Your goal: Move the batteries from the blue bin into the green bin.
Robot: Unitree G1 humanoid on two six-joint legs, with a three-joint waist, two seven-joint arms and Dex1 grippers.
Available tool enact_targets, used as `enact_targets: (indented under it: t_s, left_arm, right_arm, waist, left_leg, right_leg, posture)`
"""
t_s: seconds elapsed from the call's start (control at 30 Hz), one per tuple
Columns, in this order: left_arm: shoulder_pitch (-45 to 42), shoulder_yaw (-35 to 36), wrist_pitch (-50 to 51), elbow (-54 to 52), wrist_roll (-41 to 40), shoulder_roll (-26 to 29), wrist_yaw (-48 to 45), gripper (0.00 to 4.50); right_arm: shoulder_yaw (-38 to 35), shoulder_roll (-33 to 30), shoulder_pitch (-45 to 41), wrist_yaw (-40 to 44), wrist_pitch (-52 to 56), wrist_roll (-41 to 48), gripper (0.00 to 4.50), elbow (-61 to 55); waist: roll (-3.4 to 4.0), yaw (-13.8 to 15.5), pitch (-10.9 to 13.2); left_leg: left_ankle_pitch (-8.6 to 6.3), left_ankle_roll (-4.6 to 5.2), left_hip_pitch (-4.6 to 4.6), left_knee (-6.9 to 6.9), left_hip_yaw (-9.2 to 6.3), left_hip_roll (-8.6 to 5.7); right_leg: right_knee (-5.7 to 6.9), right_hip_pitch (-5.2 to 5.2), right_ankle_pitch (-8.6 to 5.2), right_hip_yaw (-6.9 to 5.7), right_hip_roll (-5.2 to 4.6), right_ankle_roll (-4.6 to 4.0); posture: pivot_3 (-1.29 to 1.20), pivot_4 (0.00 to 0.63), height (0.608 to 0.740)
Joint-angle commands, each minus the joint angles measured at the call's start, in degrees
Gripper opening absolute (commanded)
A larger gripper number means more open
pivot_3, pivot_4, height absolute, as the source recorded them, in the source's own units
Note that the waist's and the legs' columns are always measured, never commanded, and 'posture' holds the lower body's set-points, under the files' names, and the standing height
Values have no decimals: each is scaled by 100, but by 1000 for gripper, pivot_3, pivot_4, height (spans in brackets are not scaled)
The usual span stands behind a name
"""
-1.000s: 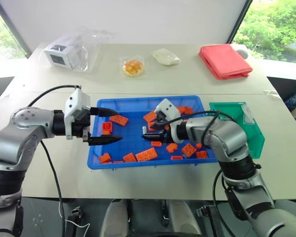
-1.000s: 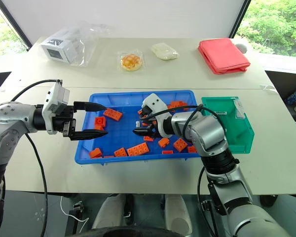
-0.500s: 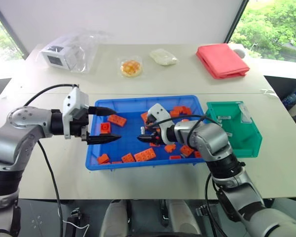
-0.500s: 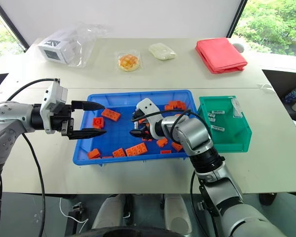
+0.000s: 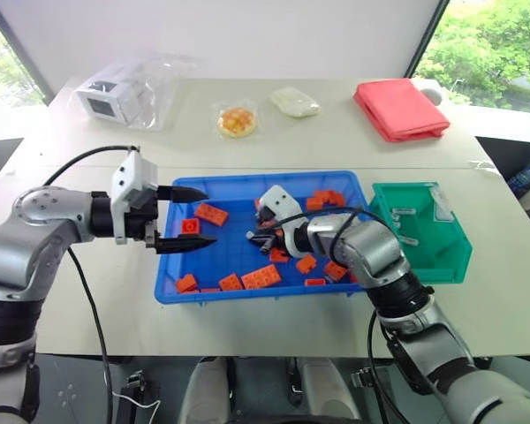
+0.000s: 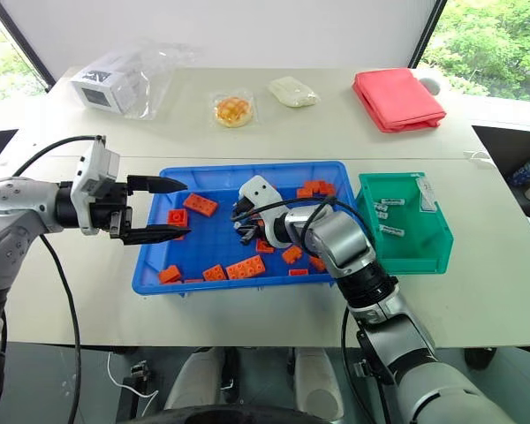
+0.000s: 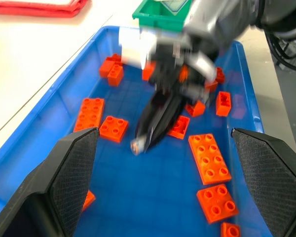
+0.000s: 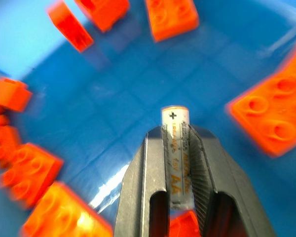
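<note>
We see a pale surface (image 5: 274, 141) by a white wall, with windows and green trees at both corners. On its far side: a bagged white box (image 5: 110, 97), a wrapped yellow snack (image 5: 238, 120), a pale packet (image 5: 296, 102) and a folded red cloth (image 5: 402, 108).

Near side: the blue bin (image 5: 247, 181) with orange bricks (image 5: 261, 276) scattered inside, and the green bin (image 5: 455, 256) just beside its right end, a few batteries (image 6: 386, 230) lying in it.

The right gripper (image 5: 258, 238) is over the middle of the blue bin, fingers (image 8: 200, 168) clamped on a battery (image 8: 176, 143) marked AA, plus end sticking out past the tips, above the bin floor.

The left gripper (image 5: 194, 217) hovers at the blue bin's left end, fingers (image 7: 71, 170) spread wide, holding nothing.
</note>
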Motion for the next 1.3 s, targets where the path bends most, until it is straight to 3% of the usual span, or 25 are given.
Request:
enact_targets:
  t_s: [0.03,0.17,0.27,0.4,0.5,0.53,0.63,0.7,0.8,0.9,1.07,1.3]
  left_arm:
    - [-129,-45,-185,31,59,-94,-38,4500]
    - [-150,-117,-290,139,130,-192,-87,4500]
    - [-242,-202,-379,289,185,-283,-155,4500]
    - [-370,-305,-503,487,282,-364,-271,4500]
    - [-550,-377,-530,620,330,-445,-317,4500]
    - [-606,-403,-547,655,350,-466,-337,4500]
    - [-688,-426,-541,687,366,-487,-369,4500]
    - [-691,-420,-525,676,373,-489,-389,4500]
    - [-700,-433,-481,655,387,-472,-434,4500]
    - [-743,-447,-428,635,390,-469,-446,4500]
    - [-694,-389,-299,430,340,-454,-334,4500]
    - [-281,-21,-65,-37,199,-265,-54,4500]
  right_arm:
    - [-1554,-1109,-401,410,667,620,65,-662]
    - [-2266,-2466,-133,667,790,755,65,-611]
    - [-2806,-3594,903,1054,349,576,65,-434]
    - [-3125,-3945,1802,1157,119,667,65,-715]
    - [-3056,-3833,2079,919,-278,462,65,-637]
    - [-2937,-3826,2102,848,-508,340,1118,-586]
    - [-2639,-3797,1877,947,-1087,305,2401,-638]
    - [-2336,-3829,1690,1224,-1581,292,2401,-736]
    - [-1244,-3926,1260,2037,-2941,-219,2401,-682]
    - [-111,-3535,367,2717,-3682,-687,2401,-159]
    - [1111,-2785,-559,3549,-4636,-1387,2401,932]
    - [1902,-2386,-1029,4323,-6212,-2378,2401,2471]
  waist:
    - [1,26,3]
    - [-6,18,1]
    - [-9,4,1]
    - [-6,-67,3]
    - [-6,-92,3]
    - [-6,-89,3]
    - [-6,-68,3]
    - [-4,-63,5]
    - [-4,-46,5]
    - [-5,-74,6]
    - [-6,-15,6]
    - [-8,-13,7]
  left_leg:
    - [0,0,-2,0,0,-3]
    - [-5,8,-3,-6,2,-7]
    - [-10,16,2,-18,-5,-4]
    - [-12,19,8,-19,3,-2]
    - [-11,19,19,-12,-1,0]
    - [-11,19,19,-8,0,0]
    - [-11,19,18,-5,0,-1]
    - [-11,19,17,-6,0,-1]
    - [-12,20,16,-8,1,-1]
    - [-12,21,16,-8,2,0]
    - [-12,20,12,-5,0,2]
    - [-12,20,1,0,3,0]
  right_leg:
    - [-3,0,0,0,-3,-1]
    - [-18,2,-11,-1,-7,-12]
    - [-23,6,-14,-4,-1,-4]
    - [-25,6,-12,6,2,0]
    - [-19,10,-13,16,7,-2]
    - [-18,11,-14,16,7,-3]
    - [-18,13,-15,16,8,-5]
    - [-19,12,-15,16,8,-4]
    - [-20,11,-16,14,9,0]
    - [-20,10,-16,14,10,0]
    - [-17,11,-16,14,16,-2]
    - [-25,11,-8,16,14,13]
  posture:
    - [0,150,734]
    - [0,150,734]
    - [0,150,734]
    - [0,150,734]
    - [0,150,734]
    - [0,150,734]
    - [0,150,734]
    - [0,150,734]
    - [0,150,734]
    - [0,150,734]
    - [0,150,734]
    - [0,150,734]
